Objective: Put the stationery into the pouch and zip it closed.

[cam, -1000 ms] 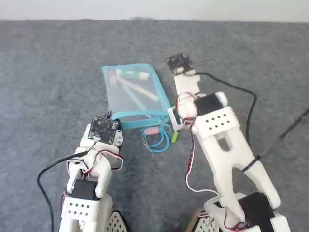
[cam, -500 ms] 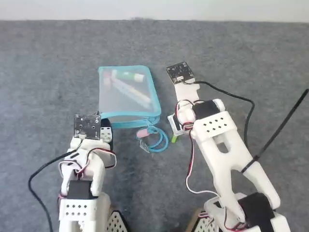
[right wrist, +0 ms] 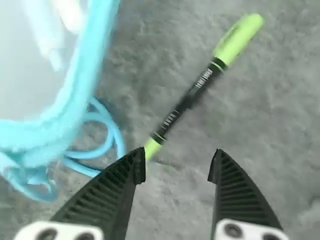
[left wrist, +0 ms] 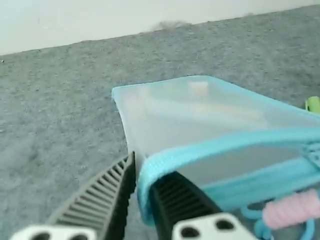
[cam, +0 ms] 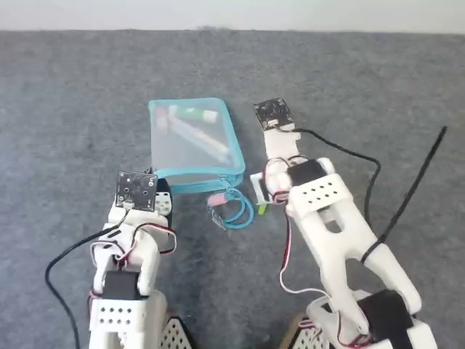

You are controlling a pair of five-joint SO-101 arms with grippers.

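Your left end effector (left wrist: 145, 172) clamps the pouch (cam: 195, 145) corner. The right end effector (right wrist: 179, 157), part open, hangs over the pen (right wrist: 200, 85) beside the pouch. Close off-centre and you will (likely) flick it away.

A: Surface?
B: Grey carpet (cam: 65, 102), short fuzzy pile, mottled, running edge to edge in the high view.
A: Behind it?
B: Plain pale wall (cam: 232, 13). It meets the carpet along a straight line at the far side. A small tuft of fluff (left wrist: 172, 24) sits on that line in the left wrist view.
A: Light?
B: Even and soft, faint shadows. The right wrist view has the same grey carpet close up, fibres visible.
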